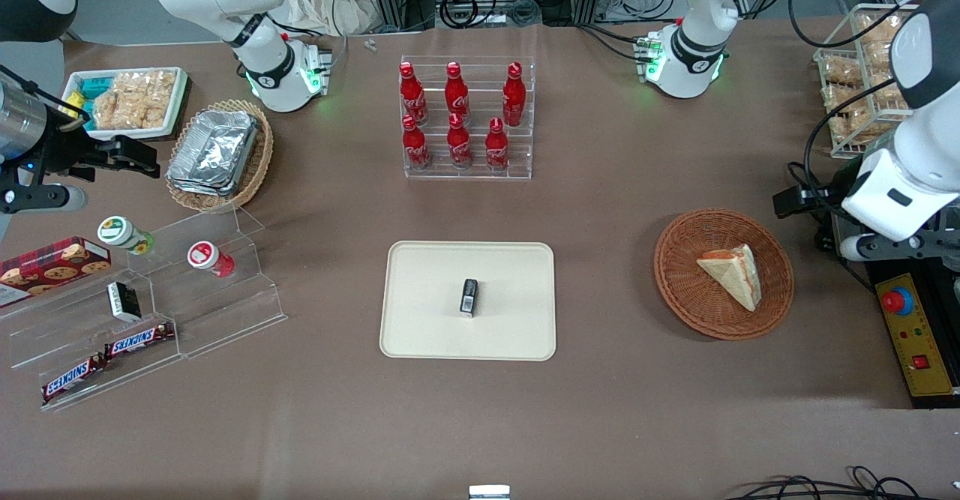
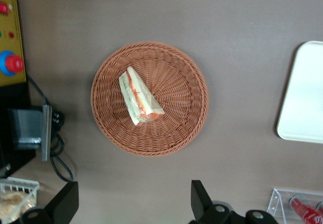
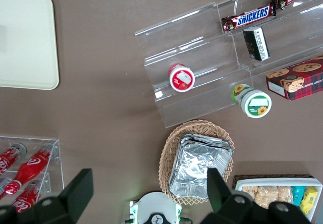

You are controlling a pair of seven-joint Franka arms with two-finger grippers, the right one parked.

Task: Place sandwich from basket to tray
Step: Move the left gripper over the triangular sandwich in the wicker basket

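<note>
left claw (image 2: 133,211) hangs high above the brown desk (image 1: 615,410), fingers (image 2: 202,201) spread wide apart, holding nothing; in the wrist view it sits clear of the round reddish-brown woven wicker basket (image 2: 176,128), not touching it.

near to far from the front camera:
- flat cream rectangular tray with rounded corners and low rim (image 1: 427,335), mid desk. a small dark rectangular packet (image 1: 469,297) lies on it, roughly at its centre.
- wicker basket (image 1: 690,305) sits on the desk toward the working arm's end, well apart from the tray (image 2: 303,98), about level with it.
- triangular wedge sandwich of pale white bread (image 1: 733,275) lies inside the basket, off-centre; wrist view shows the sandwich (image 2: 139,97) resting on the basket floor with pink and green filling along one edge.
- yellow control box with a red button (image 1: 916,342) at the working arm's end, near the basket.
- toward the parked arm's end: clear acrylic stepped rack (image 1: 187,312) carrying two snickers bars (image 1: 105,361), a small dark packet, a red-lidded cup (image 1: 208,257), a green-lidded cup (image 1: 124,234) and a red cookie box (image 1: 52,264).
- farther out: lighter tan oval wicker basket with foil containers (image 1: 217,154), and a white tray of bagged golden snacks (image 1: 127,99) beside it.
- clear acrylic rack with six red cola bottles (image 1: 465,121), farther from the camera than the tray.
- wire basket of bagged snacks (image 1: 862,73) at the working arm's end.
</note>
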